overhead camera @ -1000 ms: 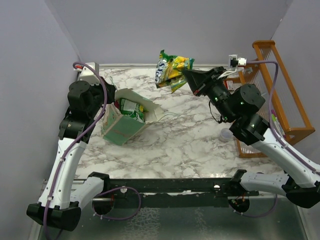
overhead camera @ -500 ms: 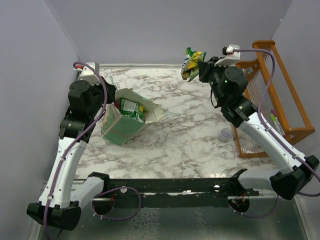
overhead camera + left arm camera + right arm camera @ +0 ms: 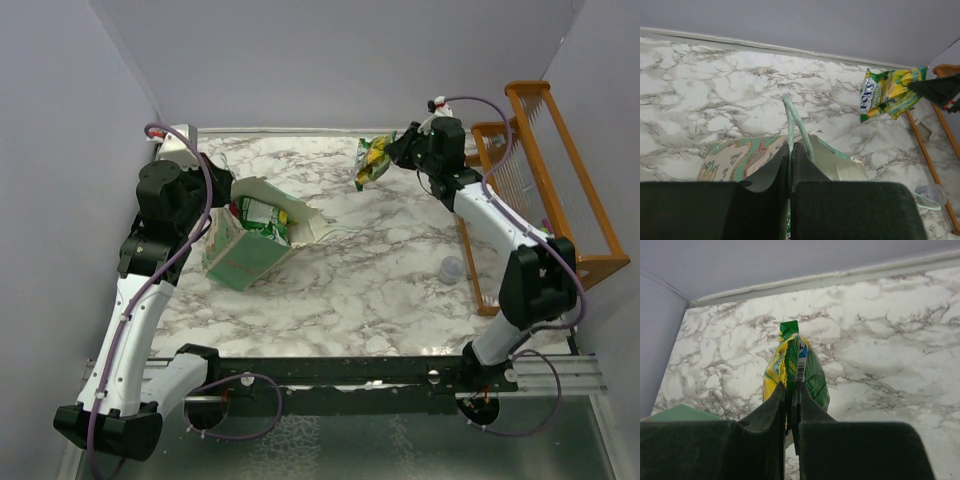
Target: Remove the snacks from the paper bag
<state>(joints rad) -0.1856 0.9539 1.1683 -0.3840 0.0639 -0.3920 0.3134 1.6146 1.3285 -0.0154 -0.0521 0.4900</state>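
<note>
- right gripper [image 3: 790,390] is clenched on one edge of a green-and-yellow packet [image 3: 372,160]. The packet sticks out past the fingertips, edge-on to the wrist camera, held by a thin pinch so it dangles free.
- that packet is out of the paper bag [image 3: 240,262] and up over the far right part of the table [image 3: 380,290], well apart from the bag. It looks clear of the marble.
- left gripper [image 3: 790,152] is shut tight on the bag's handle [image 3: 788,115], a pale-green loop rising from between the fingers. Likely reason: it pins the bag so it won't drag or tip while the other arm pulls things out.
- the bag is held upright at the left of the table, mouth open upward, cream inside showing. The open side faces up, which should make reaching in easy.
- another green packet [image 3: 262,215] sits in the bag's mouth, partly hidden by the flap. Can't tell if more lie under it.
- task looks partway done: one snack in hand, at least one left inside.
- next move, judged: lower the held packet onto bare marble away from the bag mouth, let go, then reach into the bag.
- small clear cup [image 3: 452,267] sits just beside the orange rack [image 3: 575,200] at the right. Neither is a task thing.
- risk: foil is slick, so the thin pinch could slip.
</note>
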